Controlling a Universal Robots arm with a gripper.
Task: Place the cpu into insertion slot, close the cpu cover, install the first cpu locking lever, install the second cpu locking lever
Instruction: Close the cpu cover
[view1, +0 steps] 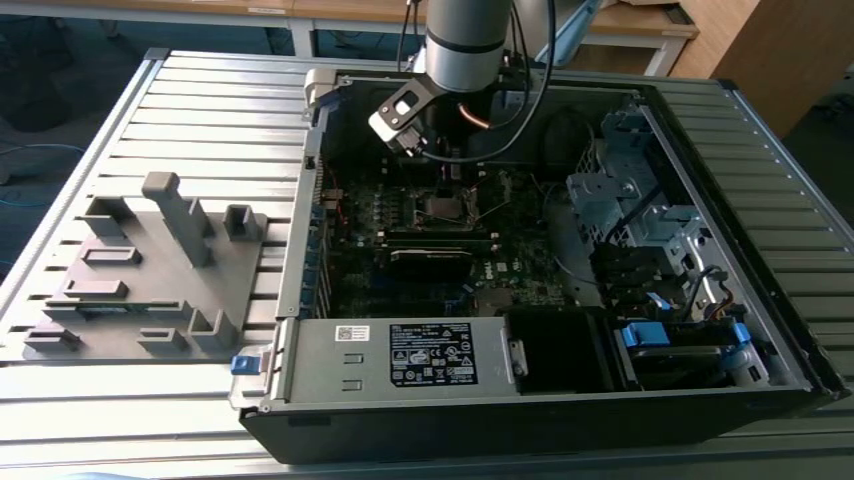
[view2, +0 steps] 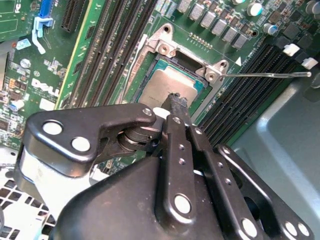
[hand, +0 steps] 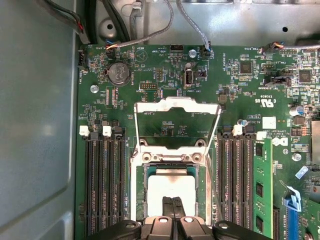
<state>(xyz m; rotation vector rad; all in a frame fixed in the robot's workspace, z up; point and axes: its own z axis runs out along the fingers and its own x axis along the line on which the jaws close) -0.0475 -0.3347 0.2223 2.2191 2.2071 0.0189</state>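
Note:
The cpu (hand: 172, 186) lies flat in the insertion slot (hand: 141, 175), its dull silver top (view2: 167, 85) showing in both wrist views. The cpu cover (hand: 150, 106) is a thin silver frame swung open on its hinge, standing beyond the socket. A thin locking lever (view2: 265, 75) juts out from the socket's corner, unlatched. My gripper (hand: 173, 206) is shut with nothing between its fingers. Its tips (view2: 175, 102) sit right over the chip's near edge; I cannot tell whether they touch it. In the exterior view the gripper (view1: 445, 172) hangs just above the socket (view1: 441, 207).
Long black memory slots (hand: 102, 185) flank the socket on both sides, and a green memory stick (hand: 260, 192) stands in one. The grey case wall (hand: 35, 125) rises close by, with cables (hand: 150, 35) behind. Outside the case, a grey fixture (view1: 147, 270) sits at the exterior view's left.

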